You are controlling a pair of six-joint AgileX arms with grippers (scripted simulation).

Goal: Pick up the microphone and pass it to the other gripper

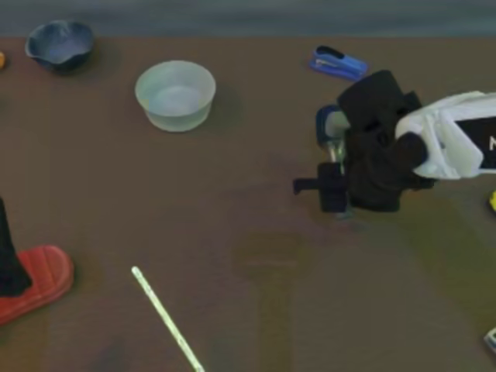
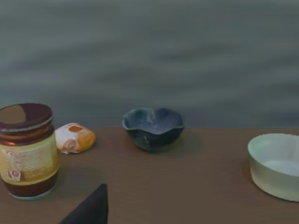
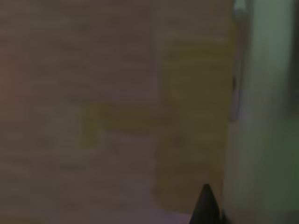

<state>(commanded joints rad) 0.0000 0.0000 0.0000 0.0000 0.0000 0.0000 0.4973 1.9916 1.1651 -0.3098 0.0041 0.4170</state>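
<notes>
Where the right arm reaches in from the three o'clock edge of the top view, the right hand point(image 1: 339, 190) sits low over the brown surface point(image 1: 256, 256), just right of centre; the microphone point(image 1: 332, 132) lies beneath it, its dark navy head showing at the hand's twelve o'clock side and the slim grey handle running down between the black fingers; the hand appears closed on the handle, and the right wrist view shows the pale handle point(image 3: 261, 116) pressed beside one dark fingertip point(image 3: 205, 205); whether the microphone is lifted off the surface I cannot tell.

Left arm parked at the nine o'clock edge, only a dark sliver in the top view; the left hand point(image 2: 88, 210) shows one black finger in its wrist view; open or closed, cannot tell.

Other items: pale green bowl point(image 1: 175, 95) at eleven o'clock; dark blue bowl point(image 1: 60, 45) at ten o'clock, far corner; blue stapler point(image 1: 339, 63) at one o'clock, just beyond the microphone head; red shoe point(image 1: 39, 280) at eight o'clock; thin white stick point(image 1: 167, 318) at seven o'clock, lying diagonally; a jar point(image 2: 28, 151) with a brown lid appears in the left wrist view only, and a small orange-and-white packet point(image 2: 74, 137) there also shows its edge at the top view's left edge.
</notes>
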